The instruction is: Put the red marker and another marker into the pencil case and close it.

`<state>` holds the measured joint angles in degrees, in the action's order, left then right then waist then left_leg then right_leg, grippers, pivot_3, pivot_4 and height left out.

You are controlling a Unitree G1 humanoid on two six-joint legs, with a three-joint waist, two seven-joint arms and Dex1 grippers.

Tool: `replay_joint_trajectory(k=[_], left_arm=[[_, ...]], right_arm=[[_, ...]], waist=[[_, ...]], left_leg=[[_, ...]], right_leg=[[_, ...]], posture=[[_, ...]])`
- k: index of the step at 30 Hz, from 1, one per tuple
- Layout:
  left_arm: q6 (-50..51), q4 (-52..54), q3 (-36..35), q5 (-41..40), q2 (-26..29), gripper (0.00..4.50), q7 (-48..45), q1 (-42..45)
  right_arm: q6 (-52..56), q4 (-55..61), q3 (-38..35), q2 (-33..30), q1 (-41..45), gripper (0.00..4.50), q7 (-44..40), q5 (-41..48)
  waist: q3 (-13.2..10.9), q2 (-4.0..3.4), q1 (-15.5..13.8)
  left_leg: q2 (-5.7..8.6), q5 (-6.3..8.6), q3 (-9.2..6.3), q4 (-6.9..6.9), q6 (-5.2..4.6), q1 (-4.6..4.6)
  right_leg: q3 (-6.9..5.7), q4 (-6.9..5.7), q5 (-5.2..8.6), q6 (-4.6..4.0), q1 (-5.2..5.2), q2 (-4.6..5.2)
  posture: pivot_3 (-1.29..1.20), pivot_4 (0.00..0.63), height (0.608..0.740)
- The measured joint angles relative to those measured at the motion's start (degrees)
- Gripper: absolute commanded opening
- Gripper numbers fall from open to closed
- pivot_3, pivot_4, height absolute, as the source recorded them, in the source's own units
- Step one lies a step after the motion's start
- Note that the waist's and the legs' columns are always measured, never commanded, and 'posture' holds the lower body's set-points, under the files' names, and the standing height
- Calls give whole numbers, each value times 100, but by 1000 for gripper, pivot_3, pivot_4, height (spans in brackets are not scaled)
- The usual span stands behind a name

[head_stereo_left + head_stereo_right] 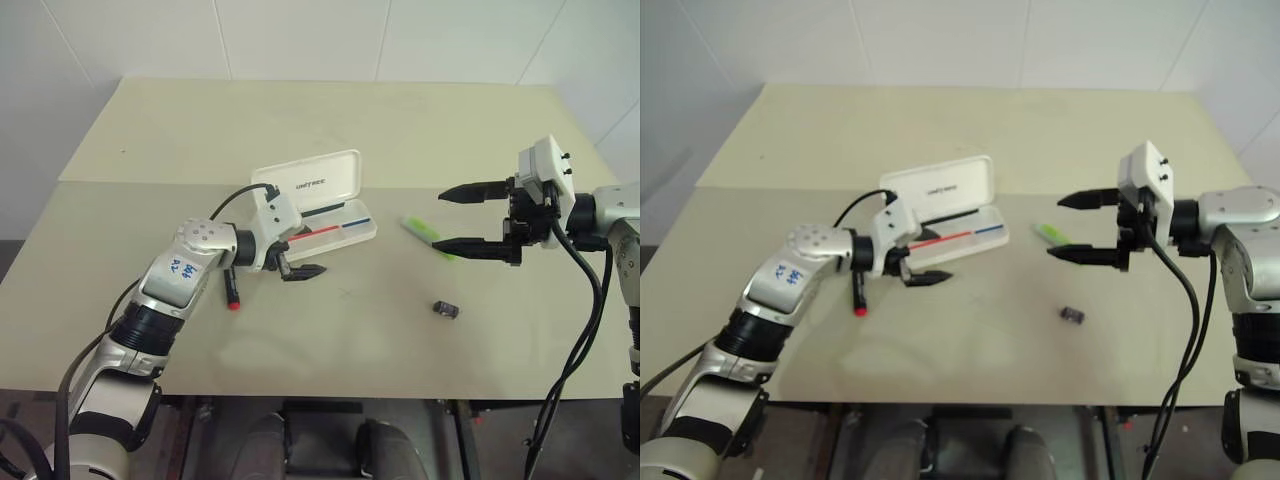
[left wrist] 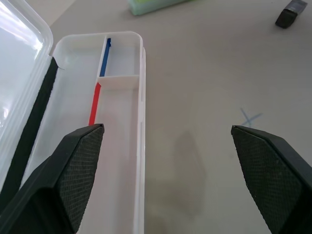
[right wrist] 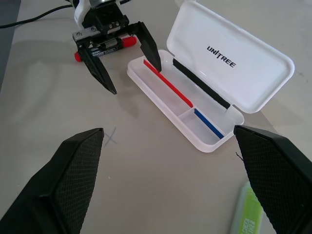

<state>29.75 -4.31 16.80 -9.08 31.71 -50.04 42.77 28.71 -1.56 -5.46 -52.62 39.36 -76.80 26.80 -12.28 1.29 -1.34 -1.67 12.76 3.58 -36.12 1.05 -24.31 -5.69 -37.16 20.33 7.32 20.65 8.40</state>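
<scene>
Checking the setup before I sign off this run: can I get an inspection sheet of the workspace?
Surface: beige table, small pen cross marked on it.
Job's things: pencil case open, tray empty; red marker beside left arm; green highlighter right of case.
Clutter: small dark grey block.
Grippers: left gripper and right gripper, jaws open, empty.
Cables: black cable on each arm.
Surroundings: white tiled wall.

The 2 head views look down over the table (image 1: 400, 130); each wrist view peers closely past its own claw at the pencil case (image 3: 209, 73).
</scene>
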Motion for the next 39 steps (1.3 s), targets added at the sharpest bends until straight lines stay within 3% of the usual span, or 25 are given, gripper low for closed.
replay_joint_trajectory(k=[7, 20, 21, 30, 35, 39], left_arm=[[-274, -488, 256, 483, -158, 4469, -67, 13], [-291, -1200, 89, 743, -534, 180, 168, 361], [-305, -1192, 87, 736, -538, 36, 140, 361], [-578, -700, -362, 454, -160, 36, -309, -46], [-534, 607, -658, 133, 580, 36, -895, -634], [-228, 1786, -413, -57, 729, 36, -1176, -1204]], right_arm=[[46, 63, -5, -13, -35, 4500, 116, 34], [64, 64, -5, -82, -35, 4500, 161, 48], [64, 65, -5, -83, -35, 4500, 167, 50], [135, 84, -29, -97, -48, 4500, 242, 164], [141, 94, -109, -153, -88, 4500, 250, 175], [143, 101, -109, -154, -87, 4500, 254, 175]], waist=[[0, 0, -1], [2, 2, -7], [2, 2, -9], [2, 2, 49], [1, 2, 61], [1, 2, 2]], left_leg=[[0, 0, 0, 0, 0, 0], [1, 2, -2, -5, -4, 2], [0, 2, -2, -6, -4, 3], [-3, 2, -1, 1, -4, 1], [-3, 3, -1, 0, -6, 1], [-3, 4, -2, -3, -7, 2]], right_leg=[[0, 1, 0, 0, -1, 0], [-2, 2, -2, 3, -8, 0], [-3, 2, -2, 3, -8, 0], [-3, 4, -2, 3, -2, -1], [0, 7, -2, 3, -6, 0], [0, 8, -2, 3, -8, 0]], posture=[[0, 150, 740], [0, 150, 740], [0, 150, 740], [0, 150, 740], [0, 150, 740], [0, 150, 740]])
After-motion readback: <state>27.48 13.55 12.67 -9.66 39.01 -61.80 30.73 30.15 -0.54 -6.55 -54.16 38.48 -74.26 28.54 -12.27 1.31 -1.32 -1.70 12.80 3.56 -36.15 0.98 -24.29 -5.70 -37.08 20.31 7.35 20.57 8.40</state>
